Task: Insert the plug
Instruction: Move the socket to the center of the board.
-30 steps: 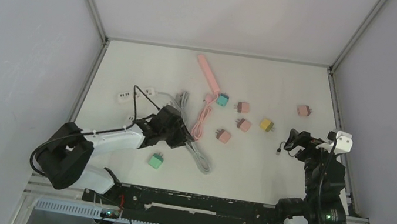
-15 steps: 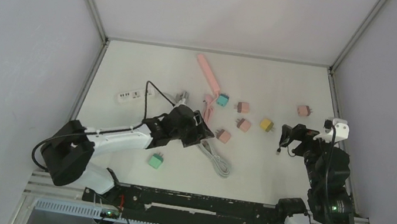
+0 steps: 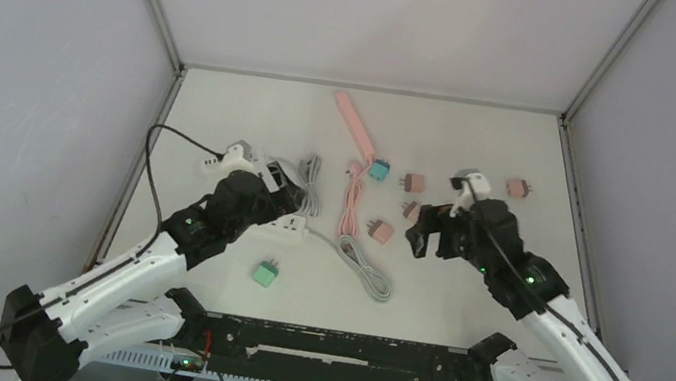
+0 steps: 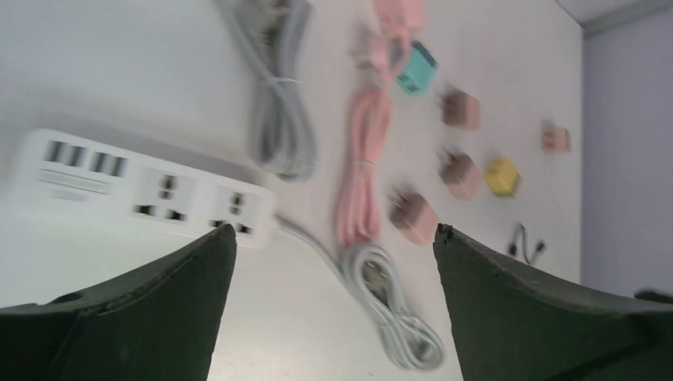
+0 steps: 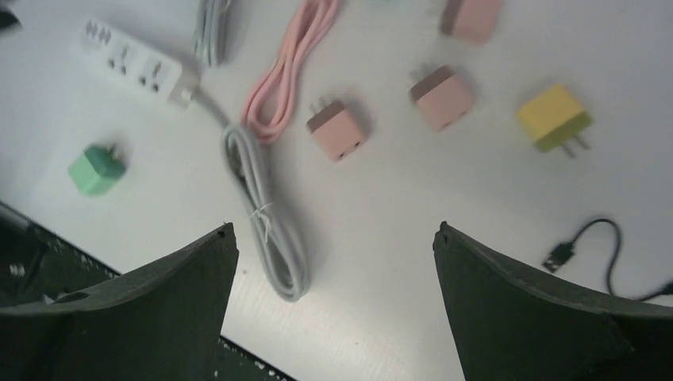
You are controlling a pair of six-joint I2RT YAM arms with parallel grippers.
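A white power strip [image 4: 135, 190] lies left of middle, its sockets facing up, and its grey cord runs to a coil [image 4: 389, 305]. In the top view the strip [image 3: 294, 228] pokes out from under my left gripper [image 3: 270, 199], which hovers open above it. The left gripper [image 4: 335, 230] has nothing between its fingers. Loose plugs lie to the right: pink ones [image 5: 337, 128] [image 5: 442, 97], a yellow one [image 5: 553, 117] and a teal one [image 4: 417, 67]. A green plug [image 3: 266, 273] sits near the front. My right gripper [image 5: 335, 228] hangs open and empty above the pink plugs [image 3: 381, 230].
A pink power strip [image 3: 354, 122] with its pink cable [image 3: 350, 197] lies at the back middle. A second grey cord bundle [image 3: 311, 176] sits beside it. A black USB cable [image 5: 587, 242] and another pink plug [image 3: 517, 188] lie to the right.
My left gripper opened wide and drew back to the left, leaving the grey coil further right. My right arm swung in from the right edge to above the pink plugs.
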